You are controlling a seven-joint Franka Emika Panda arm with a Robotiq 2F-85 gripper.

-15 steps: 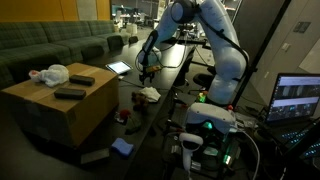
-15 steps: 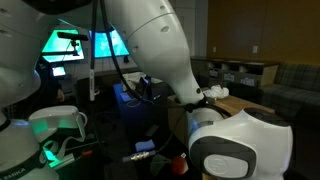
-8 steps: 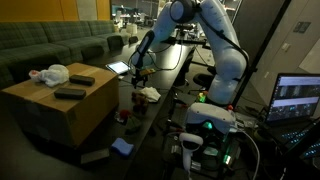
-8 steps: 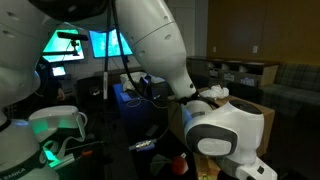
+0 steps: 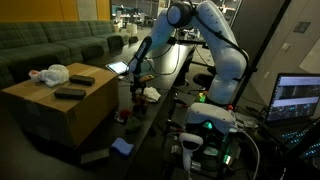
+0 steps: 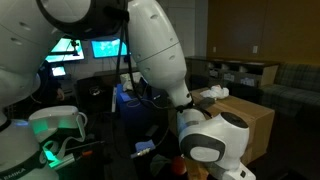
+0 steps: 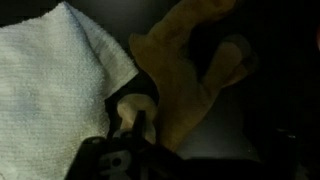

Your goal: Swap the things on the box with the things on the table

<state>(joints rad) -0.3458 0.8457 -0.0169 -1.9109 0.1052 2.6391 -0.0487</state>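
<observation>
The gripper (image 5: 135, 80) hangs low over the table (image 5: 166, 78), between the box and the long edge on the robot's side. The wrist view is dark and smeared near the fingers, but the jaws stand wide apart and hold nothing. Directly beneath lie a white terry towel (image 7: 50, 80) and, touching it, a tan soft thing (image 7: 185, 70), perhaps a glove or plush toy. Both rest on the black top.

The box stands on the table itself. Its flat top carries a crumpled white bag (image 5: 48, 74) near the far corner and two dark flat objects (image 5: 80, 79) (image 5: 68, 93) toward the robot's side.

The step in hand looks like picking up one of the table's things. To do it well, choose a single item, since the two overlap. Come straight down astride a raised fold, away from the seam between them, and close fully. Lift clear before crossing, then set it on a bare part of the box top.
</observation>
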